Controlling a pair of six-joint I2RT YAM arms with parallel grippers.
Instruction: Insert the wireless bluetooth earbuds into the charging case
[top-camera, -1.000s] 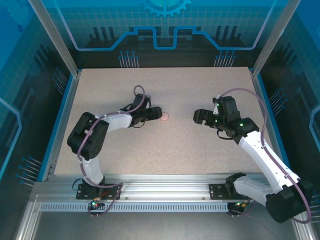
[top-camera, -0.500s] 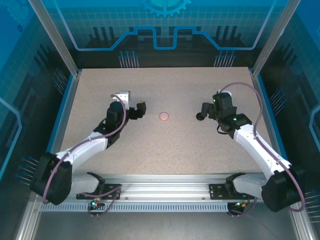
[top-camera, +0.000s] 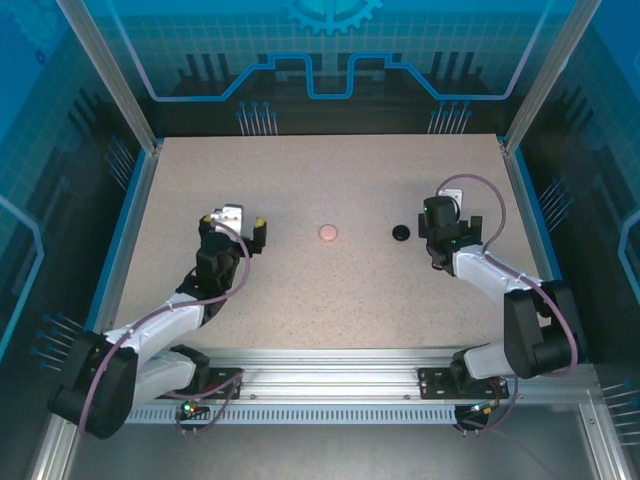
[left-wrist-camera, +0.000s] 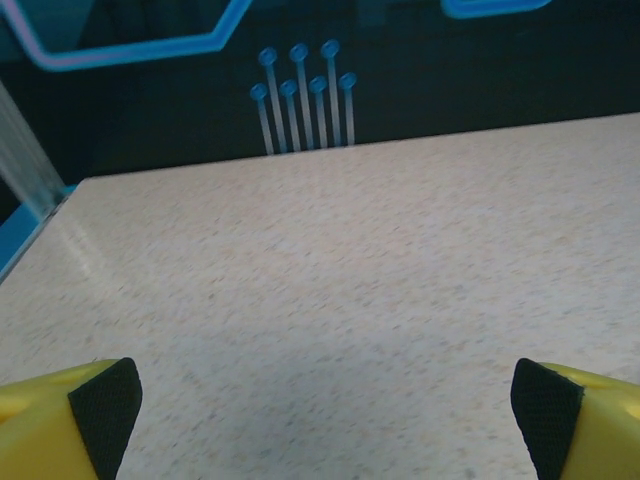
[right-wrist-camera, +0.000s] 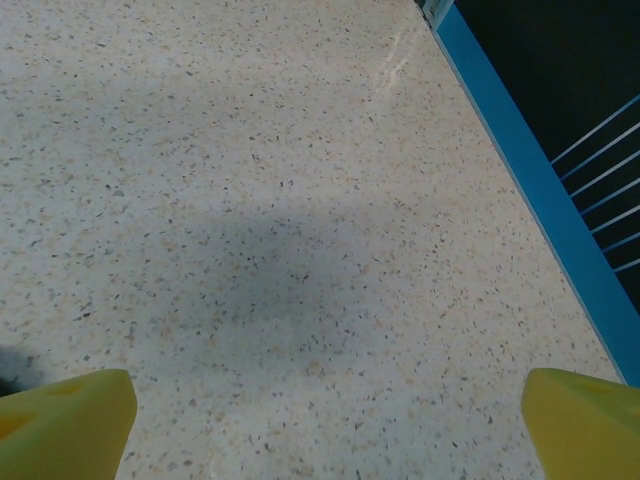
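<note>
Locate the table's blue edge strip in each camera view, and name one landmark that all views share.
Top external: the blue edge strip runs down the table's left and right sides.
Left wrist: the strip is a sliver at the far left.
Right wrist: the strip is a diagonal band at upper right.
Shared landmark: the speckled tabletop.

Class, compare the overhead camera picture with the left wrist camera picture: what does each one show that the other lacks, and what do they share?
Overhead: both arms, a small pink round case mid-table, and a black round case to its right, near the right tool. Left wrist: a close look at the black pads on the yellow fingers of the left tool, spread wide with bare table between them. Shared: the speckled table, the left tool, and the blue pin marks on the back wall.
</note>
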